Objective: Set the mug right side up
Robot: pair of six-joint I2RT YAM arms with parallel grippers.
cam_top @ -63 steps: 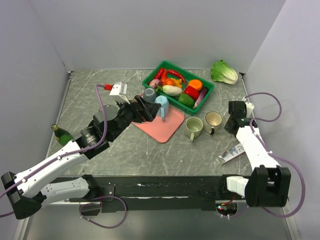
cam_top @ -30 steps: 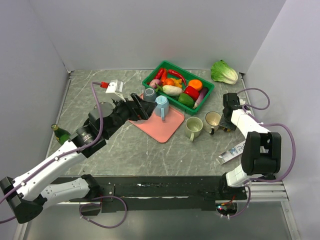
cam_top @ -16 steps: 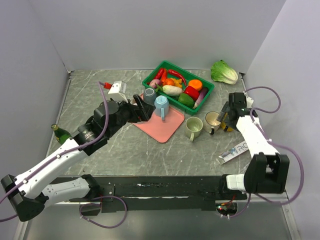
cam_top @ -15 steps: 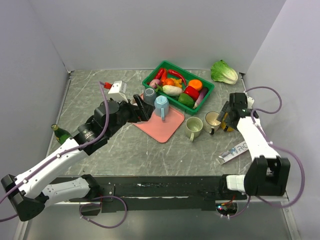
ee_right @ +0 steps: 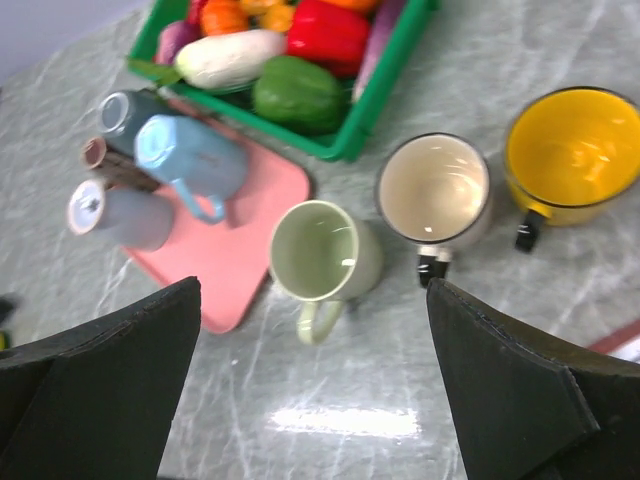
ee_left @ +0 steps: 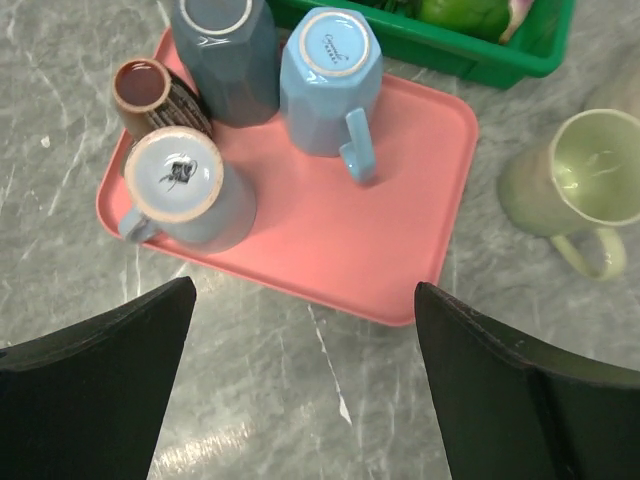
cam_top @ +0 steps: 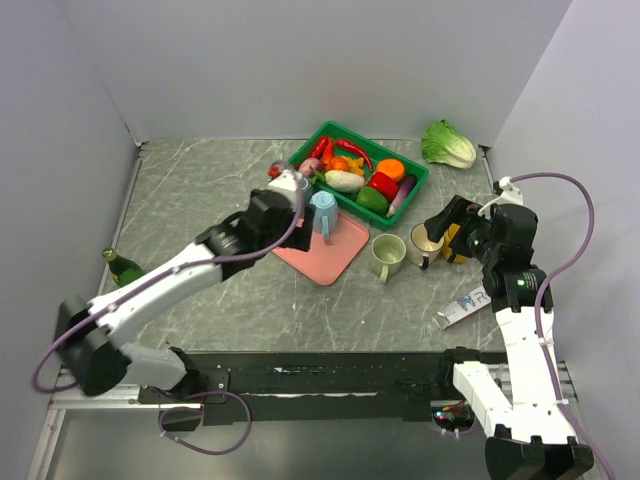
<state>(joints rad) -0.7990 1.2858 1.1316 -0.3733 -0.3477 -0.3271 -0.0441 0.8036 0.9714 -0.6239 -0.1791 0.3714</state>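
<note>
Top external view, going left to right: a dark green glass bottle (cam_top: 122, 266) stands at the far left edge of the grey marble-look desk (cam_top: 190, 200). Next up, the left hand (ee_left: 303, 300) hangs over the flat pink plastic tray (ee_left: 400, 250), fingers spread wide, nothing in them.

On that tray the mugs sit bottoms-up. There's a pale blue-grey ceramic mug (ee_left: 185, 190) at the near left corner, with a dark slate-blue faceted mug (ee_left: 225, 50) and a light blue faceted mug (ee_left: 330, 75) side by side at the back. A little brown ribbed cup (ee_left: 155, 100) is squeezed between the blue-grey and slate ones; can't tell which way up it is.

Behind the tray is the green plastic basket of vegetables (ee_right: 352, 150). Right of the tray, straight on the desk and rims up, are a pale green ceramic mug (ee_right: 320, 255), a cream enamel mug with a dark rim (ee_right: 435, 190) and a yellow enamel mug (ee_right: 575, 150). The right hand (ee_right: 312, 290) is above those, fingers wide apart too, empty. A head of pale green lettuce (cam_top: 447, 145) sits in the far right corner.
</note>
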